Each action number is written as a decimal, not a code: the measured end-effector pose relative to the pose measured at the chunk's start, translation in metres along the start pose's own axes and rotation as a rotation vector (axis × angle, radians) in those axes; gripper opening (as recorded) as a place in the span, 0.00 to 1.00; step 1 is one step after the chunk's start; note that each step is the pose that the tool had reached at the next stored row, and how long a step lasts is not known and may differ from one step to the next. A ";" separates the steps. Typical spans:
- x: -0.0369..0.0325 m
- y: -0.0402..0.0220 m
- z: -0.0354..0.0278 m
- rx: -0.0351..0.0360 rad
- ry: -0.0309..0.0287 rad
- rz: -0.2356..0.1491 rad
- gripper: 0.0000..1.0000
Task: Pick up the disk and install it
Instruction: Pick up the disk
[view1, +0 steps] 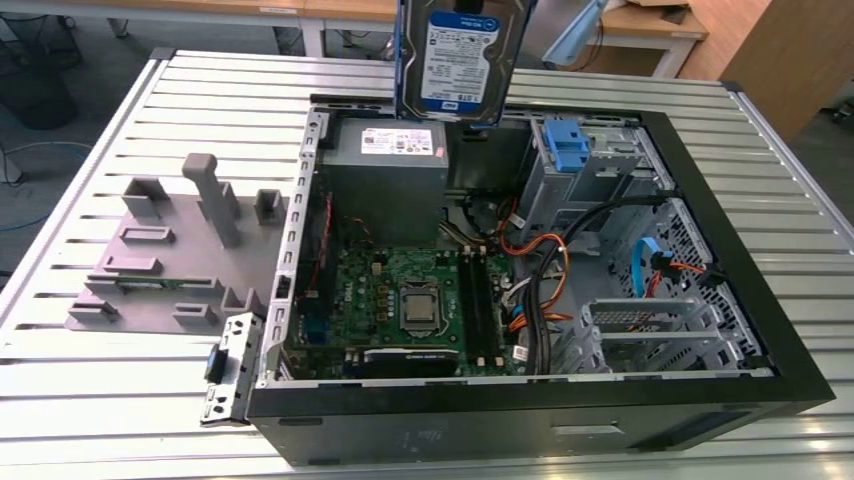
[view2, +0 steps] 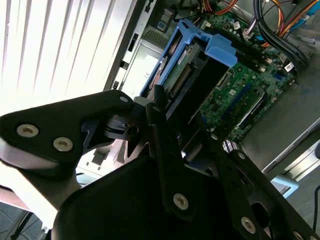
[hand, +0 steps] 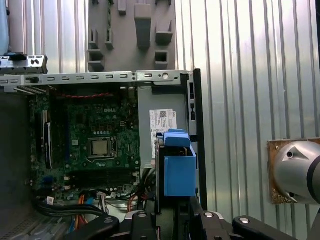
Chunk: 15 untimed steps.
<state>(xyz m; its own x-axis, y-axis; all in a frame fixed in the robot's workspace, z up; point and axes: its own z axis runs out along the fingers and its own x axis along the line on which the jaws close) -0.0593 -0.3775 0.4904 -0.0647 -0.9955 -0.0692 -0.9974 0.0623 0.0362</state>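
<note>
The disk hangs upright in the air above the back of the open computer case, its blue-and-white label turned to the exterior view. It is over the grey power-supply box. In both wrist views my gripper is shut on the disk, whose blue plastic rail faces the camera. In the second wrist view the black fingers clamp the disk from two sides, and the motherboard lies beyond it.
Inside the case are a green motherboard, bundled black and orange cables and a metal drive bay with a blue latch. A grey fixture block stands on the slatted metal table at the exterior view's left.
</note>
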 end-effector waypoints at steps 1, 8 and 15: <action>0.0015 -0.0001 -0.0001 0.0001 -0.0001 0.000 0.35; 0.0149 -0.0009 -0.0008 0.0000 0.0000 0.000 0.35; 0.0277 -0.0017 -0.0014 0.0000 0.0000 0.000 0.35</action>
<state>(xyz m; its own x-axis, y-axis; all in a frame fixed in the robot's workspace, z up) -0.0593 -0.4052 0.4898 -0.0647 -0.9955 -0.0693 -0.9974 0.0623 0.0362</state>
